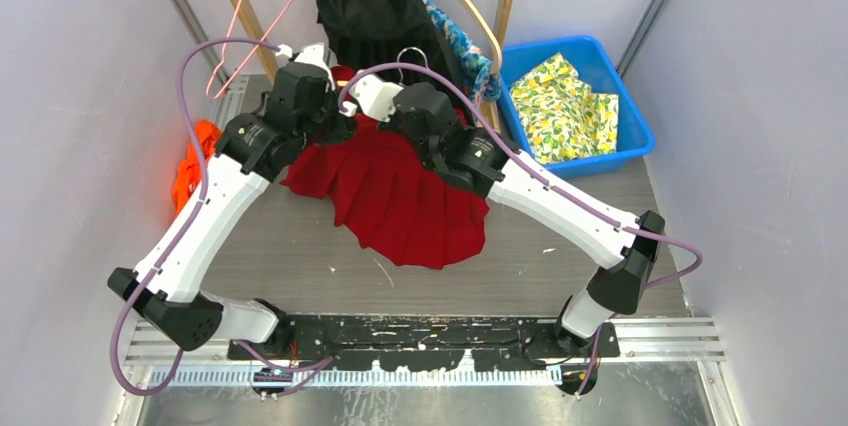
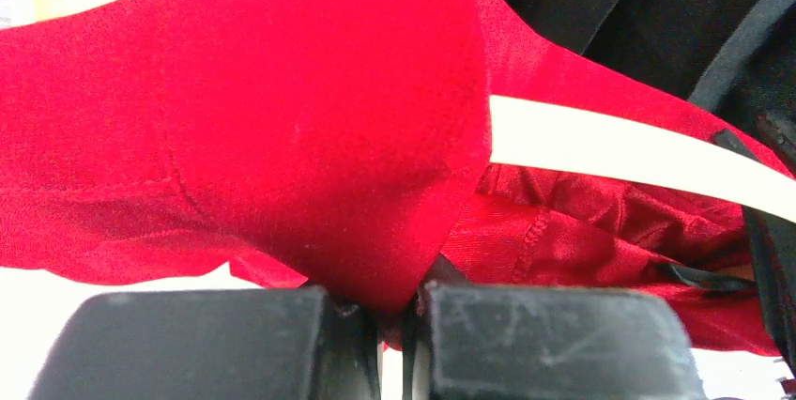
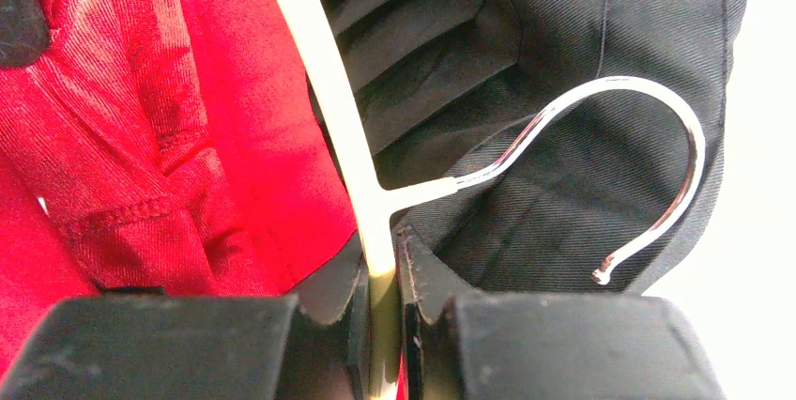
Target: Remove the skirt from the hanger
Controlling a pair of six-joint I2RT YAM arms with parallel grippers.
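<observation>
1. The red skirt is held up above the counter. It is fanning out from the far middle toward the centre, with its wide hem facing the near edge.
2. The left pincer is sitting clamped on a fold of the skirt near the waist, and red cloth is bulging up from between its two fingers.
3. The right pincer is gripping the white bar of the hanger, just below where the chrome hook is branching off.
4. In the left wrist view, the hanger's bar is disappearing behind the pinched fold, with shiny red lining showing beneath it.
5. A black garment is hanging at the far edge just behind both pincers, and the hook is showing against it.
6. A blue bin is standing at the far right corner, holding a yellow-and-green patterned cloth.
7. An orange cloth is lying at the left edge.
</observation>
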